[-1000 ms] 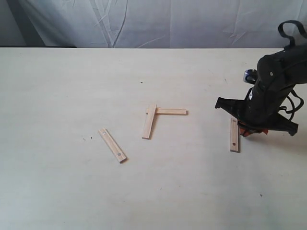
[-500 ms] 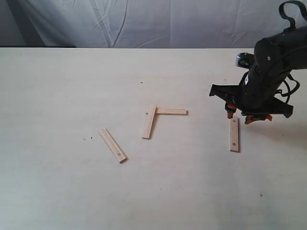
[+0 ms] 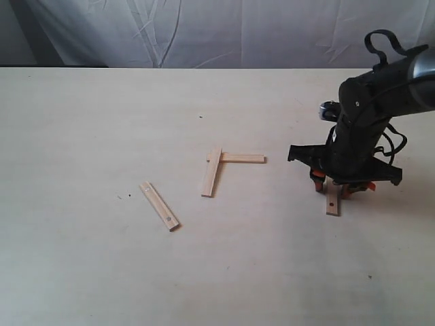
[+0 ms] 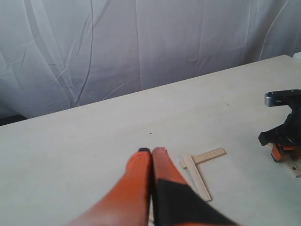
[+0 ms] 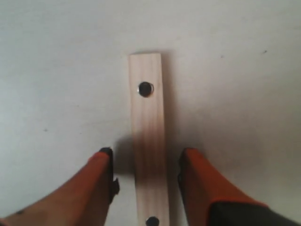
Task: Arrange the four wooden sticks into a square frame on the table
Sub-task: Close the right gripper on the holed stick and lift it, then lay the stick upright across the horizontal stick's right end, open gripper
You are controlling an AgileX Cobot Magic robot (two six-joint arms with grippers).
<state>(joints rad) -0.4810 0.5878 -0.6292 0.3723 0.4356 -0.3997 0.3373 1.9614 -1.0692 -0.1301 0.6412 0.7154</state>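
Two wooden sticks form an L near the table's middle: one angled stick (image 3: 211,172) and one lying crosswise (image 3: 242,158), touching at a corner; the left wrist view shows them too (image 4: 196,176). A third stick (image 3: 159,206) lies apart to the left. The fourth stick (image 3: 332,203) (image 5: 149,141) lies on the right, flat on the table (image 3: 102,122). My right gripper (image 3: 332,189) (image 5: 146,157) is open, its orange fingers straddling this stick without touching it. My left gripper (image 4: 151,151) is shut on nothing, high above the table and out of the exterior view.
A grey cloth backdrop (image 3: 204,34) hangs behind the table's far edge. A few tiny dark specks (image 3: 200,117) mark the tabletop. The right arm's black body (image 3: 367,129) rises over the right side.
The right arm has shifted left and opened its gripper, bringing its fingers from beside the right-hand stick to either side of it. The sticks have not moved.
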